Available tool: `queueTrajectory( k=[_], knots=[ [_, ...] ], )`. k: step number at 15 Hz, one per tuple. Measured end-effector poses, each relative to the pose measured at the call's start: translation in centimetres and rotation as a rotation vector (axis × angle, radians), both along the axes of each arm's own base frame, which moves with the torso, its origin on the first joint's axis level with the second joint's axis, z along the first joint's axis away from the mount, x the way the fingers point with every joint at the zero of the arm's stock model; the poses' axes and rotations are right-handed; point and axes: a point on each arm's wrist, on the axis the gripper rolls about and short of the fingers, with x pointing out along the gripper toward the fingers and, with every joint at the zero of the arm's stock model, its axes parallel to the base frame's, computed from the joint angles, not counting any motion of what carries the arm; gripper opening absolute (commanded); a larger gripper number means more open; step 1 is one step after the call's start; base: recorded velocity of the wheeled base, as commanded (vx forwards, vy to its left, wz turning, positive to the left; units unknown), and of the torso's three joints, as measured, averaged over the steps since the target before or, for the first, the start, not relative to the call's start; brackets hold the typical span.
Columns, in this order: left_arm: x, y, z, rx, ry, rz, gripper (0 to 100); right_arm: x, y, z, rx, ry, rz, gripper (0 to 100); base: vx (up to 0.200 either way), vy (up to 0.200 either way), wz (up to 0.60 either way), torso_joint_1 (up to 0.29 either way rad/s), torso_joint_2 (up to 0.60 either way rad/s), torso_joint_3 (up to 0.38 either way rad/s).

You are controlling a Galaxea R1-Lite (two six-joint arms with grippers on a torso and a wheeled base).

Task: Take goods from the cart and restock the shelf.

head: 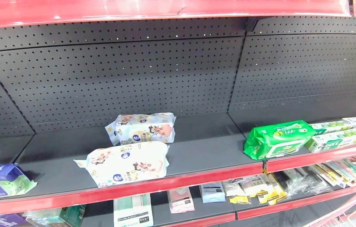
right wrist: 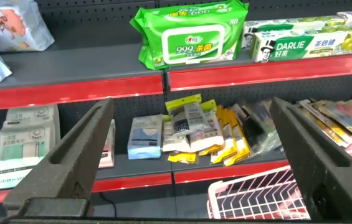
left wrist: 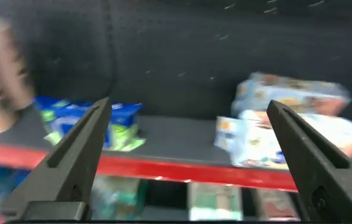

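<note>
Head view: a front white pack and a rear white pack lie mid-shelf, a green pack toward the shelf's right; left wrist view: the left claw, fingers apart and empty, faces the shelf; right wrist view: the right claw, also apart and empty, faces the shelf, with the cart close before the shelf.

Grey shelf; two white packs; green pack; toothpaste boxes
</note>
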Motion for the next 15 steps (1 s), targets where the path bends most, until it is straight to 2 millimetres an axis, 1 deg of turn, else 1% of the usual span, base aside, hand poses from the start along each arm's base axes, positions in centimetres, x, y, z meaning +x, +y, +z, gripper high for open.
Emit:
queueTrajectory(
  k=[2,4,6,9,12,13,15],
  knots=[
    [3.7,0.8,0.8,-0.022,0.181,0.045,100,0.0,0.0,0.0,0.0,0.0,0.0,100,0.0,0.0,0.0,0.0,0.0,0.0],
    [7.8,1.5,0.8,-0.047,0.349,0.037,100,0.0,0.0,0.0,0.0,0.0,0.0,100,0.0,0.0,0.0,0.0,0.0,0.0],
    [11.2,2.0,0.4,-0.066,0.471,0.02,100,0.0,0.0,0.0,0.0,0.0,0.0,100,0.0,0.0,0.0,0.0,0.0,0.0],
    [15.5,2.6,-1.3,-0.089,0.627,0.001,100,0.0,0.0,0.0,0.0,0.0,0.0,100,0.0,0.0,0.0,0.0,0.0,0.0],
    [18.6,2.7,-3.0,-0.092,0.696,-0.022,100,0.0,0.0,0.0,0.0,0.0,0.0,100,0.0,0.0,0.0,0.0,0.0,0.0],
    [19.3,2.6,-3.6,-0.092,0.721,-0.036,100,0.0,0.0,0.0,0.0,0.0,0.0,100,0.0,0.0,0.0,0.0,0.0,0.0],
    [20.0,2.1,-4.3,-0.099,0.759,-0.089,100,0.0,0.0,0.0,0.0,0.0,0.0,100,0.0,0.0,0.0,0.0,0.0,0.0]
  ],
)
